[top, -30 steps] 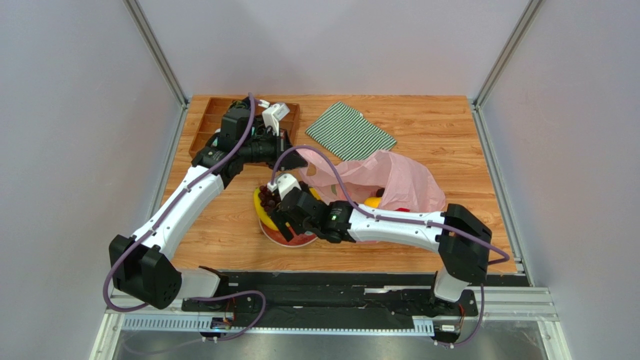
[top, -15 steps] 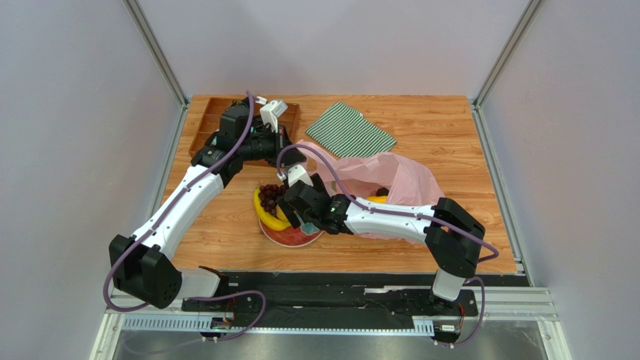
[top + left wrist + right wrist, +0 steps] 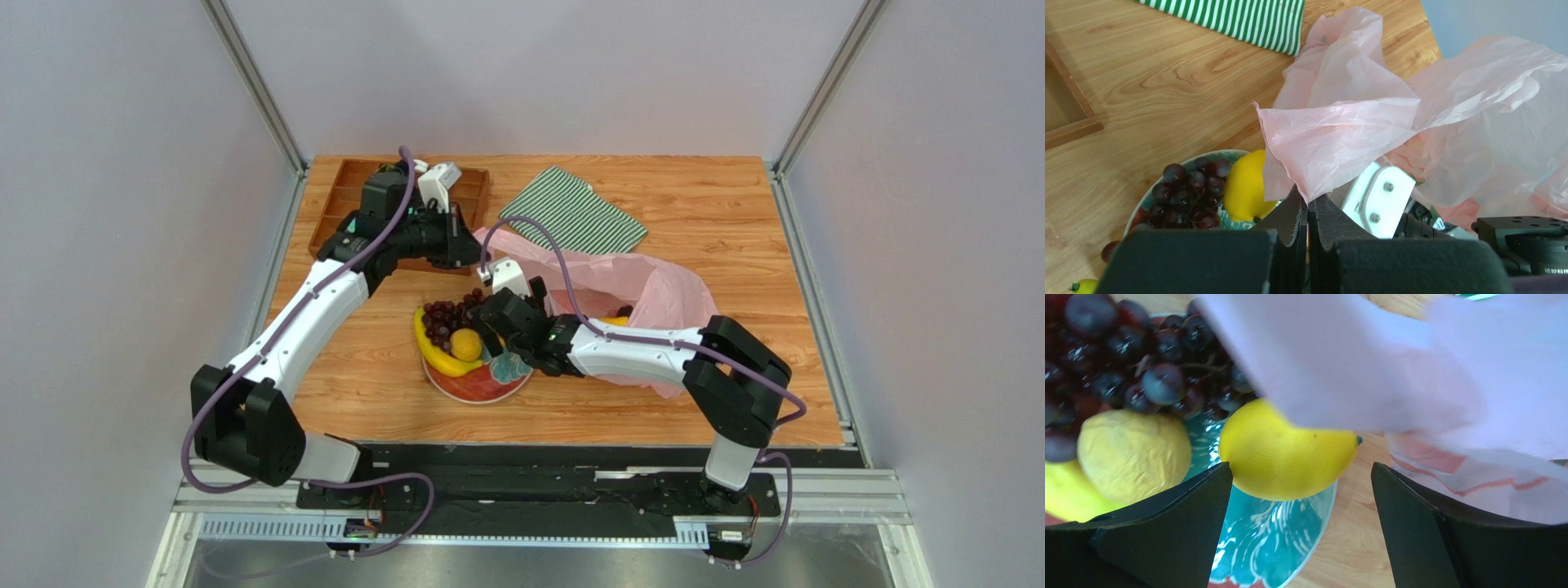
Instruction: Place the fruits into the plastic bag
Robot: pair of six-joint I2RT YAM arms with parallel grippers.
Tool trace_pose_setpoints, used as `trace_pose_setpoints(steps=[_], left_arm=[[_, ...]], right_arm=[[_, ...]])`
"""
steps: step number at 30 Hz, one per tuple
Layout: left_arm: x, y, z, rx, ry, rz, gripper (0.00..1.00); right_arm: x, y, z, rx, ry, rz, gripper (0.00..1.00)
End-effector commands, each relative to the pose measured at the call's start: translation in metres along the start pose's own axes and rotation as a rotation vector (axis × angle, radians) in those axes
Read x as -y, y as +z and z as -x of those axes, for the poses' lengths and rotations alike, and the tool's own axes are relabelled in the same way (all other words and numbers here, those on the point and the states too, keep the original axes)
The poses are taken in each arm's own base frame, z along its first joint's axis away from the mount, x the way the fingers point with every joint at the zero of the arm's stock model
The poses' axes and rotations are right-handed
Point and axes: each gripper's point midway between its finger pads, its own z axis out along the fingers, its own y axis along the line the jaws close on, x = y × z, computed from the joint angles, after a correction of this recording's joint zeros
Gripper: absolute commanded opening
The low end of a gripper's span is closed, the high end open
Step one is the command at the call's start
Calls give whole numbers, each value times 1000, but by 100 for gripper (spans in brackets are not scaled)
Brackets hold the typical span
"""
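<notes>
Now the right gripper (image 3: 1301,470) has swung from the plate's (image 3: 1257,539) near side to its bag-side edge and spread its jaws wide. A lemon (image 3: 1284,456) lies on the plate between them, not yet gripped. The left gripper (image 3: 1309,211), pinching the bag's (image 3: 1339,135) rim, has lifted it just beyond the plate. Grapes (image 3: 1137,361) remain on the plate, so the lemon looks like the next pick.

Wooden table (image 3: 736,221) — carrying a tray (image 3: 334,208), striped cloth (image 3: 570,214), pink plastic bag (image 3: 662,294) and plate (image 3: 472,385).
</notes>
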Motion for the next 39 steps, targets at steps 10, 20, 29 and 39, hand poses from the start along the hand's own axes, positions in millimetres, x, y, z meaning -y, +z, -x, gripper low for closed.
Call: trace_pose_setpoints(steps=[10, 20, 29, 39], left_arm=[[9, -5, 11, 23, -14, -68, 0], [13, -9, 11, 27, -7, -82, 0], [17, -12, 13, 38, 3, -90, 0], [21, -14, 13, 41, 4, -101, 0]], right_arm=[[-11, 18, 10, 28, 120, 124, 90], [-12, 30, 5, -21, 153, 169, 89], [-16, 34, -5, -59, 161, 178, 76], [-14, 3, 7, -3, 148, 244, 41]])
